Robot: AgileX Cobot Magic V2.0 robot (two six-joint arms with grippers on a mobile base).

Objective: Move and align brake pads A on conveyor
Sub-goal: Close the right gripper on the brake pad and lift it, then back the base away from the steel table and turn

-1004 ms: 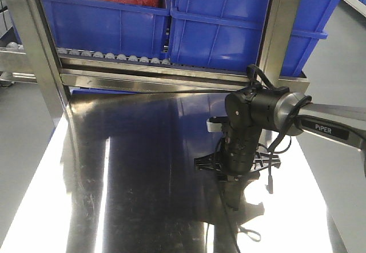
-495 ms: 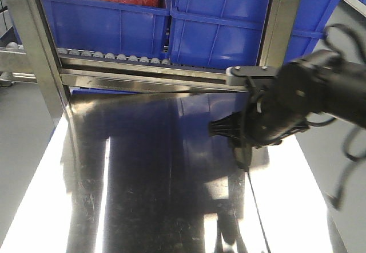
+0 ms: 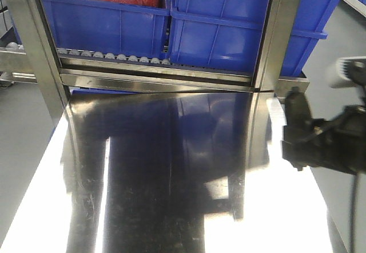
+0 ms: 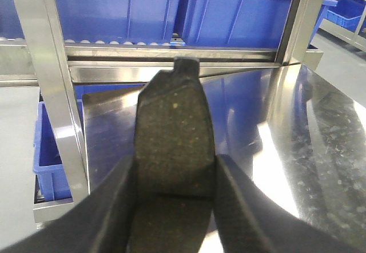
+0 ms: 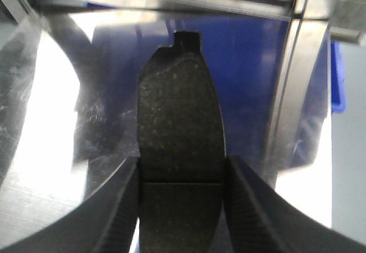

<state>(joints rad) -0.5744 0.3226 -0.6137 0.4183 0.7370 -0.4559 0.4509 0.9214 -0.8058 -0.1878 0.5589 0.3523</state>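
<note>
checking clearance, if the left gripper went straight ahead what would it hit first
Probably the steel rack rail under the blue bins, with the closed tips of the left gripper touching first; depth unclear.

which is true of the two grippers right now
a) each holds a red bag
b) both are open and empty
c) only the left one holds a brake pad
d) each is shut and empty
D: in the left wrist view the left gripper is shut and empty, and in the right wrist view the right gripper is shut and empty too.
</note>
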